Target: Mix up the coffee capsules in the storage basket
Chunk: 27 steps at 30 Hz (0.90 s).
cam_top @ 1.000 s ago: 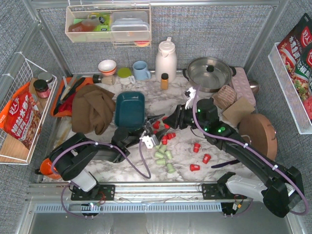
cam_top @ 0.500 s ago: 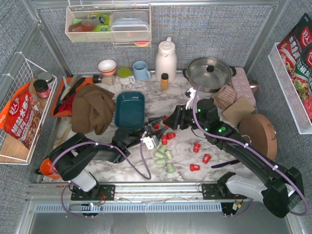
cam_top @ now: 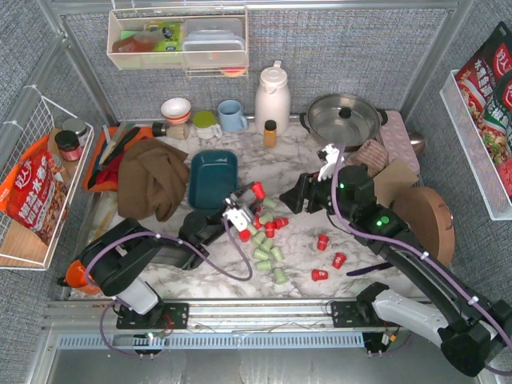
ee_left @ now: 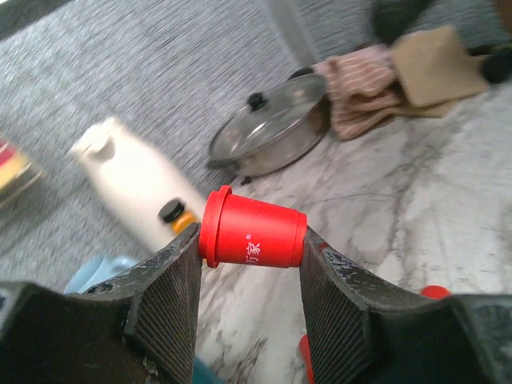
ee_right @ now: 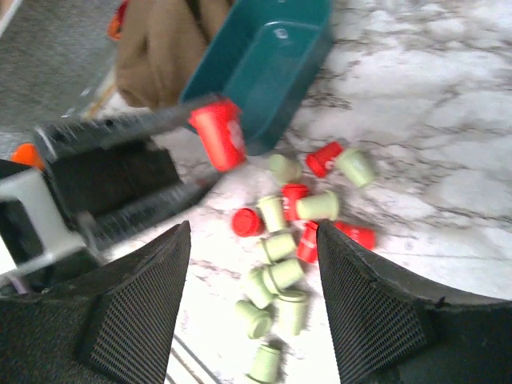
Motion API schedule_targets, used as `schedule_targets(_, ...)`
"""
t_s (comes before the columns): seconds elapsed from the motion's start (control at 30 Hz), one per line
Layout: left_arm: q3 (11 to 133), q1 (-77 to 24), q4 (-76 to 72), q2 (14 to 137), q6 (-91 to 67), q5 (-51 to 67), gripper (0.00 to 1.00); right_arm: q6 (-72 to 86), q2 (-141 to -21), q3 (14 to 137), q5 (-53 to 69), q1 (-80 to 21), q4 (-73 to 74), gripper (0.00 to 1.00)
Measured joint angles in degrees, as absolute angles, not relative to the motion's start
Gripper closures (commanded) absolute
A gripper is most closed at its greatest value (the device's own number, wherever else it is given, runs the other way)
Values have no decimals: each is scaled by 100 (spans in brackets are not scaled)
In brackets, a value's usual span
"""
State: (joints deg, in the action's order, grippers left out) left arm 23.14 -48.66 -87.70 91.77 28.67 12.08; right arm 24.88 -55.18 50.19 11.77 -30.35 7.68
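Note:
The teal storage basket (cam_top: 213, 178) lies on the marble table and looks empty; it also shows in the right wrist view (ee_right: 276, 60). My left gripper (cam_top: 250, 197) is shut on one red coffee capsule (cam_top: 258, 190), held above the table just right of the basket; the left wrist view shows the capsule (ee_left: 253, 238) lying sideways between the pads. Several red and mint-green capsules (cam_top: 268, 234) lie scattered in the middle of the table, and they also show in the right wrist view (ee_right: 292, 232). My right gripper (cam_top: 298, 197) is open and empty above the pile's right side.
A brown cloth (cam_top: 152, 180) lies left of the basket. A white thermos (cam_top: 272, 96), an amber bottle (cam_top: 270, 132), a lidded pot (cam_top: 344, 120) and a blue mug (cam_top: 232, 116) stand at the back. Three stray red capsules (cam_top: 323, 258) lie right of the pile.
My left gripper has taken the red capsule from my right gripper and carried it toward the basket. My right gripper has drawn back to the right, away from the pile.

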Motion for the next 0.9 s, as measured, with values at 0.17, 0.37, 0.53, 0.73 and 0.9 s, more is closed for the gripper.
schedule_targets(0.17,2412,-4456,-8425,8866,2005,274,64,2018,-5249,4998,434,-3030,1194,32)
schedule_targets(0.37,3378,-3562,-6326,8680,362,-803,63,1710,-5218,4788,-106,-3028,1396,32)
schedule_targets(0.53,4171,-3061,-4462,8930,-749,-1074,62,1564,-5527,4683,-270,-3028,1396,32)
schedule_targets(0.73,5435,-2530,-2683,9771,-1581,-950,60,1511,-6154,4595,-309,-3035,1334,32)
schedule_targets(0.9,6250,-2373,-1767,10560,-1857,-701,59,1520,-6912,4565,-274,-3076,1063,31)
